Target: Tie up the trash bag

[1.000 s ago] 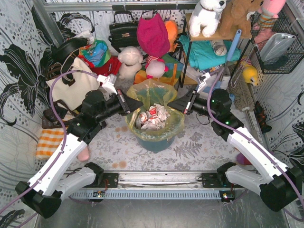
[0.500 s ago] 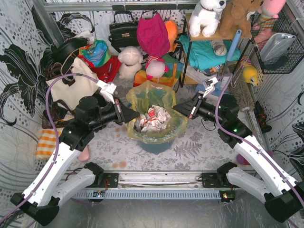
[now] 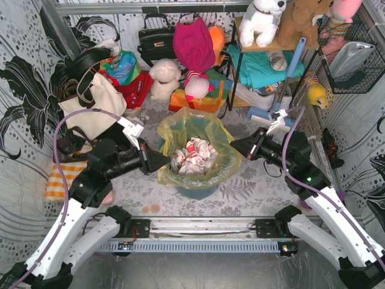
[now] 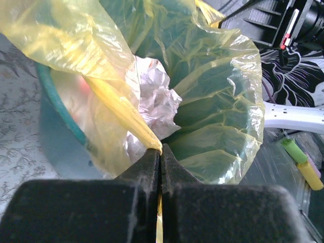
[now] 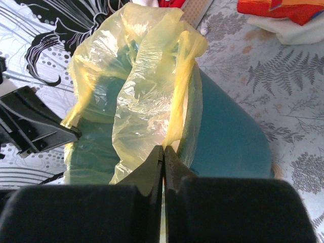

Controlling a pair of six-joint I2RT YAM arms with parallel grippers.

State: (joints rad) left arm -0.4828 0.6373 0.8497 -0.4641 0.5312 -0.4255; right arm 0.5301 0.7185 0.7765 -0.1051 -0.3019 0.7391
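The yellow-green trash bag (image 3: 198,129) lines the round teal bin (image 3: 195,189) in the middle of the table, with crumpled white-and-red paper (image 3: 194,155) inside. My left gripper (image 3: 163,160) is shut on the bag's left rim and holds it stretched outward; in the left wrist view (image 4: 160,149) a twisted strip of the bag (image 4: 121,114) runs into the closed jaws. My right gripper (image 3: 236,146) is shut on the bag's right rim; in the right wrist view (image 5: 163,149) a yellow fold (image 5: 182,101) enters the jaws beside the bin's wall (image 5: 228,142).
A cream tote bag (image 3: 90,105) with black straps lies at back left. Stuffed toys, a black handbag (image 3: 155,39) and a pink cloth stand behind the bin. A shelf (image 3: 264,66) and a wire basket (image 3: 352,57) stand at back right. An orange checked cloth (image 3: 60,180) lies at left.
Both grippers have pulled outward and toward the near edge, each still holding its side of the bag. The bag's mouth has stretched wider and lifted off the bin's rim.
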